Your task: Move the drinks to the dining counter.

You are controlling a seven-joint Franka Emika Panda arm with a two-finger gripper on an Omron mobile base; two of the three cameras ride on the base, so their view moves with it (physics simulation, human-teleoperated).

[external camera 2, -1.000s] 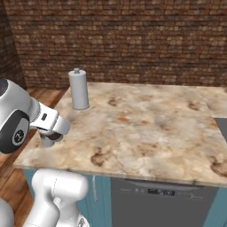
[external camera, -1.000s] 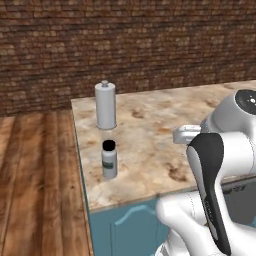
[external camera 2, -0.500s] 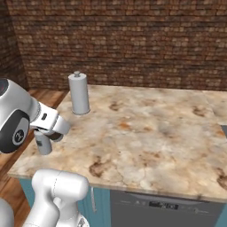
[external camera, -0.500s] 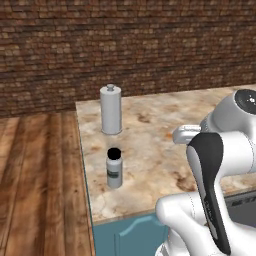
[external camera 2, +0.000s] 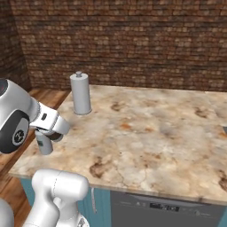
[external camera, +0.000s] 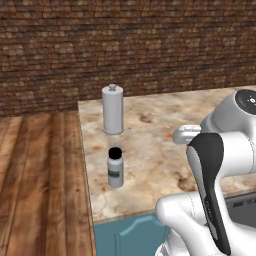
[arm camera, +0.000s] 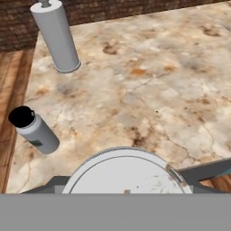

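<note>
The bottle, pale grey with a black cap and dark label, stands upright near the left edge of the dining counter, a mottled marble top on teal fronts. In the hand view the bottle is at the left, apart from my hand. The paper cup's white lid sits right under the camera, with my gripper shut on it and dark fingers flanking it. The cup hangs over the counter's front part.
A tall grey paper towel roll on a holder with a knob top stands farther back near the left edge. Wooden floor lies left of the counter. A brick wall runs behind. Bare marble stretches to the right.
The whole picture has shifted a little, so the base has driven and the counter looks nearer. Bottle and paper towel roll keep their places on the counter. My gripper still holds the cup.
</note>
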